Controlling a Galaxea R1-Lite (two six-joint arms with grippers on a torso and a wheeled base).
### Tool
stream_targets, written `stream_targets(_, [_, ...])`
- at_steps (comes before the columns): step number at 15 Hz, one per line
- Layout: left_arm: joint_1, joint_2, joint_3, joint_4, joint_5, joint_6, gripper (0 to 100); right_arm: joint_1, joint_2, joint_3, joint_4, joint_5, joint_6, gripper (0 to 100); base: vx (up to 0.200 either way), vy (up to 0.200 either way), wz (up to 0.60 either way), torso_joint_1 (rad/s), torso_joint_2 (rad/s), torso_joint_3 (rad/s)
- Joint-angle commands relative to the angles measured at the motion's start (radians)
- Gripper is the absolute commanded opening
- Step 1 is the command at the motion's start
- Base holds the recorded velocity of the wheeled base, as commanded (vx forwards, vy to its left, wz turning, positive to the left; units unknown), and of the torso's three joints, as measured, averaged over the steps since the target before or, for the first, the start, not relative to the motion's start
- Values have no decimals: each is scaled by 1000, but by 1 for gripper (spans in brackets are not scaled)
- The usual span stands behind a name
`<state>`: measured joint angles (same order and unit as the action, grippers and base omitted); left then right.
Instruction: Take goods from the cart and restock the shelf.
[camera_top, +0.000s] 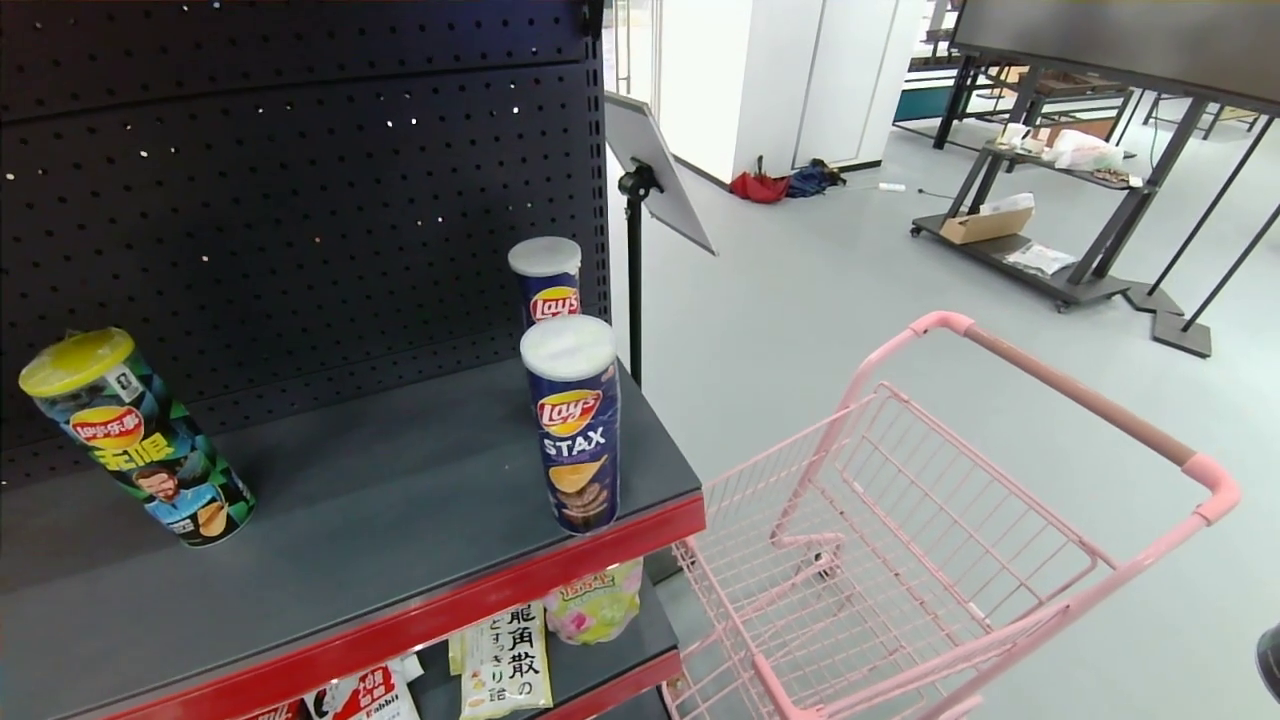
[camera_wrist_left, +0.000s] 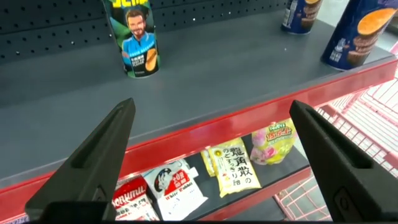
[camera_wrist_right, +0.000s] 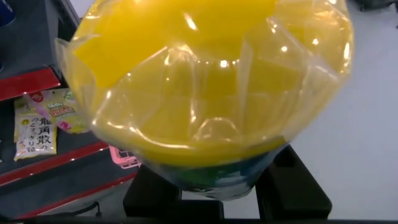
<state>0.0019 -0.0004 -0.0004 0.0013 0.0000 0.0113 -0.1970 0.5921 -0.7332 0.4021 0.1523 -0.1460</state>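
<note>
Apparently light and stiff-walled: yellow-lidded canister (camera_wrist_right: 205, 81), a tube of crisps with a green body and clear film crinkled over the lid. Clamped by the right gripper (camera_wrist_right: 227, 190) around the body below the lid, with the lid turned toward the wrist camera. Held out over the floor beside the end of the shelf (camera_top: 380, 520), close to the pink cart (camera_top: 960, 500). Judged easy to dent under a hard squeeze and slick where the film wraps. Best taken on the round wall near mid-height, never by the lid. Tall and narrow, so probably quick to topple; calls for setting down flat on the base. On the upper shelf, a matching green canister (camera_top: 135, 440) standing far to the left. At the right end, a front blue canister (camera_top: 572, 420) with a rear blue canister (camera_top: 547, 280) behind it, and bare shelf between the two groups. Before the red shelf edge, left gripper (camera_wrist_left: 211, 106), fingers spread wide, holding nothing. Below, snack packets (camera_top: 505, 665) on the lower shelf.
</note>
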Motion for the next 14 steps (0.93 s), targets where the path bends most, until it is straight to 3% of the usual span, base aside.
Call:
stream_targets(1, [0, 0, 0, 0, 0, -1, 100, -7, -6, 24, -11, -4, -15, 0, 0, 0, 0, 76, -198, -76])
stream_targets(2, [0, 0, -1, 0, 0, -1, 100, -7, -14, 37, -19, -5, -14, 0, 0, 0, 0, 0, 0, 0])
stream_targets(9, [0, 0, 0, 0, 0, -2, 100, -2, -29, 58, -20, -4, -18, 0, 0, 0, 600, 7, 0, -2])
stream_targets(14, [0, 0, -1, 0, 0, -2, 100, -2, -104, 113, -63, 1, -9, 0, 0, 0, 0, 0, 0, 0])
